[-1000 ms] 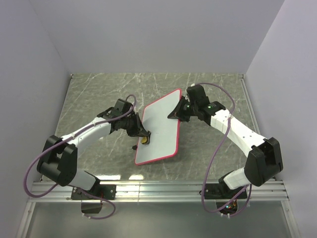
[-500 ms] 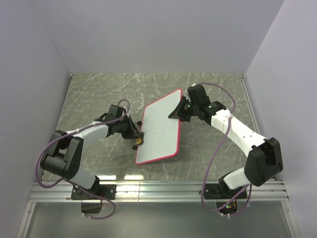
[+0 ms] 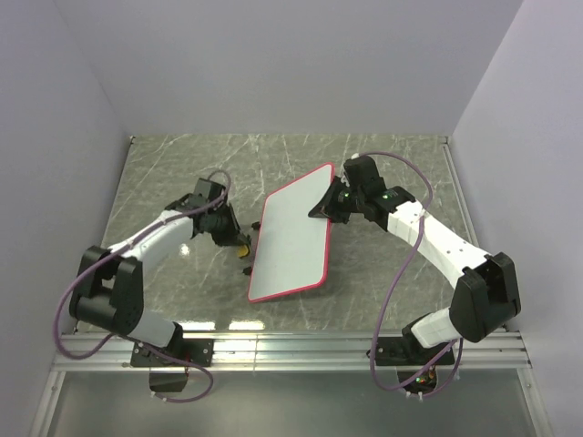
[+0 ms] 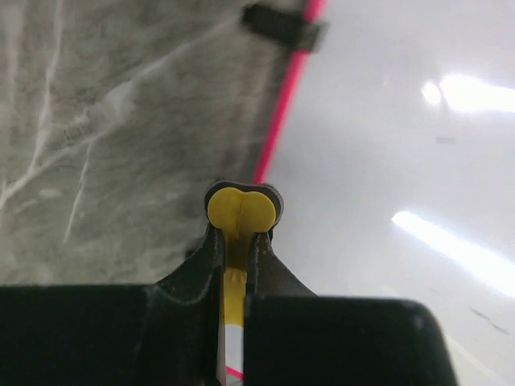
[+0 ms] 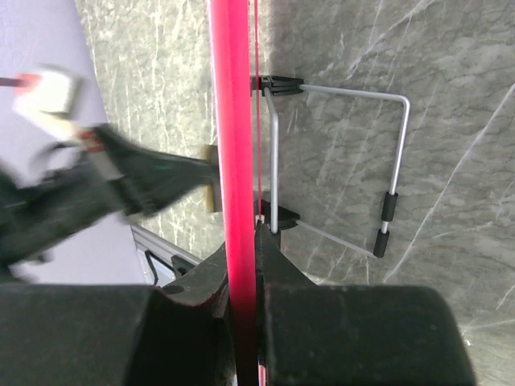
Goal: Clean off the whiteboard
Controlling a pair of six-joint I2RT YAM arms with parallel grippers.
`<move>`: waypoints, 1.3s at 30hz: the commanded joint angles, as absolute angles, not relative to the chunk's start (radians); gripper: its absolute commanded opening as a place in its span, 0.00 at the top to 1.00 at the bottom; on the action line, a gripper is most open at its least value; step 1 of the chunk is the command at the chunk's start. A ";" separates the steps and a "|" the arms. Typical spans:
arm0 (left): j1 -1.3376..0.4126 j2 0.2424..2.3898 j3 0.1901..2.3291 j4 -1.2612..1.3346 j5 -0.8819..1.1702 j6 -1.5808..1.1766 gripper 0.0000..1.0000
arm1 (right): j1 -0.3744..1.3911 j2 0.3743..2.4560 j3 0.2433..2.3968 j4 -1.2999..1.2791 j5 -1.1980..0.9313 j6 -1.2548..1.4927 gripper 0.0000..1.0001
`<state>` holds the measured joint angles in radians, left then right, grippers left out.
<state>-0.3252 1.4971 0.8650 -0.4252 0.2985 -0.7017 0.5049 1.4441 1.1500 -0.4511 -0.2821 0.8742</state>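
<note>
Grey marbled table (image 3: 164,173), whiteboard (image 3: 291,241) mid-table between the two arms, long axis running from far-right to near-left. Its face reads plain white with glare streaks in the left wrist view (image 4: 402,161), pink-red rim along its left edge. Left arm (image 3: 155,235) reaches in from the left and right arm (image 3: 437,241) from the right. Right gripper (image 3: 330,205) is at the board's far-right edge. The right wrist view shows the board edge-on, with the rim (image 5: 232,121) running straight into the gripper (image 5: 241,249), jaws clamped on it. A wire stand (image 5: 389,206) sits on the back side of the board, clipped to it by black brackets, wire loop lying out over the table. Left gripper (image 3: 235,244) sits just off the board's left edge, over bare table and not touching the face. Its jaws are closed (image 4: 240,241) on a yellow bone-shaped eraser (image 4: 241,209), whose rounded lobes stick out past the fingertips, pointing along the rim. From above the eraser (image 3: 242,248) shows only as a small yellow spot beside the rim.
</note>
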 commanded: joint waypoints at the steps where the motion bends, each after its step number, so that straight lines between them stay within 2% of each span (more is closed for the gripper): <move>1: -0.321 1.398 1.059 -0.610 0.206 -0.649 1.00 | 0.528 1.473 1.105 -0.474 -0.189 0.814 1.00; 3: -0.299 1.391 1.130 -0.678 0.187 -0.626 1.00 | 0.528 1.474 1.100 -0.468 -0.193 0.819 1.00; 5: -0.281 1.391 1.150 -0.705 0.158 -0.603 1.00 | 0.526 1.470 1.095 -0.468 -0.190 0.824 0.91; 6: -0.258 1.391 1.154 -0.724 0.147 -0.597 1.00 | 0.528 1.467 1.089 -0.466 -0.193 0.825 0.77; 8: -0.229 1.390 1.140 -0.732 0.138 -0.577 1.00 | 0.526 1.457 1.083 -0.463 -0.192 0.828 0.61; 9: -0.200 1.388 1.118 -0.733 0.135 -0.574 1.00 | 0.528 1.454 1.075 -0.463 -0.190 0.828 0.46; 11: -0.175 1.381 1.088 -0.727 0.123 -0.563 1.00 | 0.528 1.442 1.068 -0.468 -0.183 0.828 0.32; 12: -0.157 1.381 1.053 -0.715 0.115 -0.561 1.00 | 0.528 1.439 1.063 -0.471 -0.180 0.822 0.21; 15: -0.130 1.385 0.985 -0.692 0.089 -0.557 1.00 | 0.529 1.424 1.055 -0.480 -0.167 0.810 0.09; 17: -0.120 1.390 0.957 -0.667 0.074 -0.557 0.96 | 0.528 1.410 1.055 -0.492 -0.155 0.802 0.06; 18: -0.111 1.393 0.941 -0.663 0.069 -0.555 0.93 | 0.528 1.404 1.058 -0.498 -0.149 0.796 0.02; 19: -0.109 1.393 0.933 -0.651 0.063 -0.555 0.79 | 0.529 1.396 1.061 -0.505 -0.141 0.793 0.01; 21: -0.106 1.396 0.922 -0.643 0.051 -0.557 0.61 | 0.526 1.370 1.078 -0.525 -0.121 0.776 0.00; 22: -0.106 1.397 0.919 -0.637 0.038 -0.554 0.48 | 0.528 1.359 1.087 -0.534 -0.114 0.769 0.00; 24: -0.107 1.401 0.916 -0.635 0.023 -0.554 0.33 | 0.526 1.322 1.107 -0.566 -0.083 0.749 0.00; 25: -0.106 1.402 0.916 -0.635 0.008 -0.554 0.21 | 0.528 1.306 1.112 -0.572 -0.074 0.743 0.00; 26: -0.106 1.404 0.917 -0.635 0.003 -0.552 0.16 | 0.526 1.269 1.115 -0.587 -0.063 0.736 0.00; 28: -0.106 1.411 0.920 -0.635 0.003 -0.549 0.11 | 0.528 1.226 1.121 -0.604 -0.029 0.713 0.00; 36: -0.106 1.485 0.922 -0.630 -0.026 -0.545 0.01 | 0.506 0.985 1.068 -0.673 0.064 0.664 0.00; 39: -0.106 1.502 0.934 -0.623 -0.011 -0.555 0.01 | 0.506 0.913 1.037 -0.663 0.045 0.657 0.00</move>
<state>-0.1078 1.4975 0.9161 -0.6476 -0.0051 -0.5610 0.5102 0.9703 1.0676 -0.6468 0.0158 0.6888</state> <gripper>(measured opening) 0.991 0.995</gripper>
